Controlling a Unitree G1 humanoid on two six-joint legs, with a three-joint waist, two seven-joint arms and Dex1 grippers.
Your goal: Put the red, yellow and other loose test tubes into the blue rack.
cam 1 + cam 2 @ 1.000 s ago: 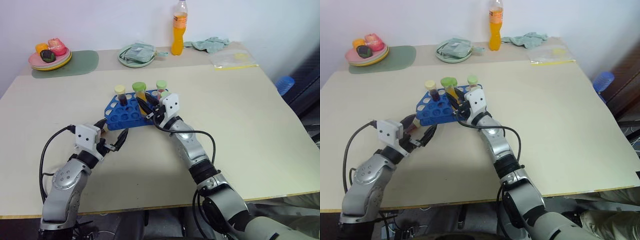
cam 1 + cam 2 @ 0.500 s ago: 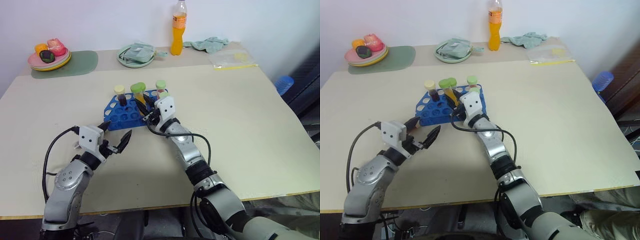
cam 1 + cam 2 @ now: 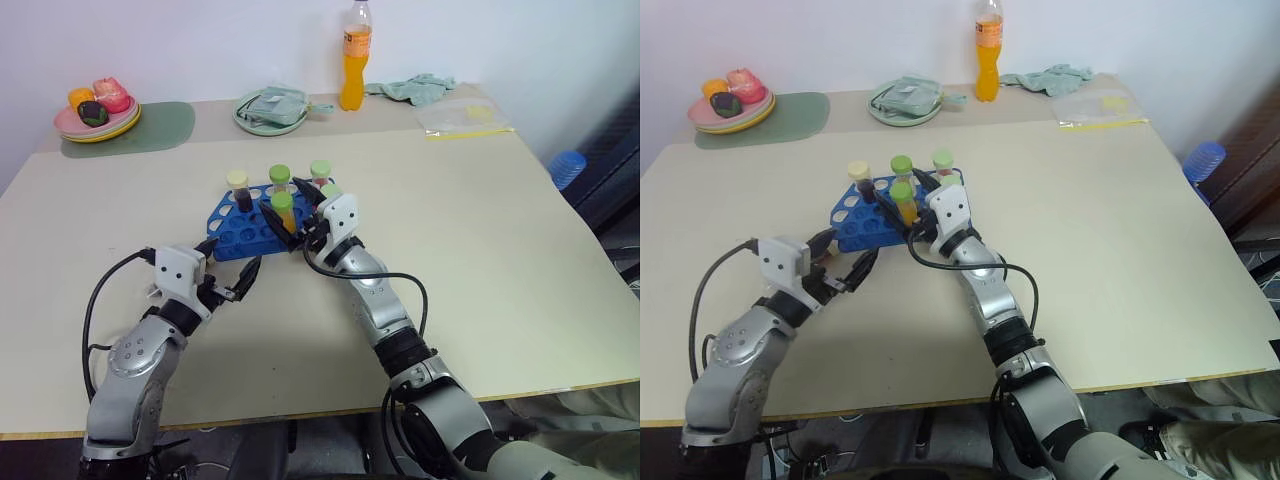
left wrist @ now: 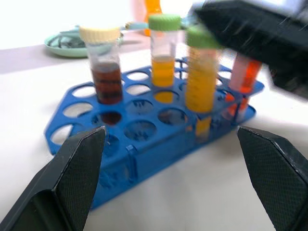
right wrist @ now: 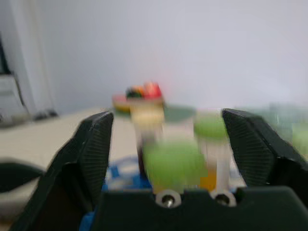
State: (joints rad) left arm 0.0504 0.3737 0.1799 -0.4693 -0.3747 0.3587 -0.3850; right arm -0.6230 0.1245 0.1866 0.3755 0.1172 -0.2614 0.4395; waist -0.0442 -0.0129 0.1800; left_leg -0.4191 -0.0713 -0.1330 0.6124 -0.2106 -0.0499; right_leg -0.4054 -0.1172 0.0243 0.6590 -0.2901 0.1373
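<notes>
At lower left of the left eye view, the left gripper (image 3: pixel 231 282) hovered with its black fingers spread wide and empty, just in front of the bright blue plastic rack (image 3: pixel 240 236) at centre frame. In the rack stood capped clear tubes: a dark maroon tube with cream cap (image 3: pixel 240 190), a yellow tube with green cap (image 3: pixel 283 211) nearer the front, another green-capped yellow one (image 3: pixel 279 179) behind, and a red-orange tube (image 3: pixel 321 174). Right of these, the right gripper (image 3: pixel 292 216) stood parted around the front yellow tube, gripping nothing.
</notes>
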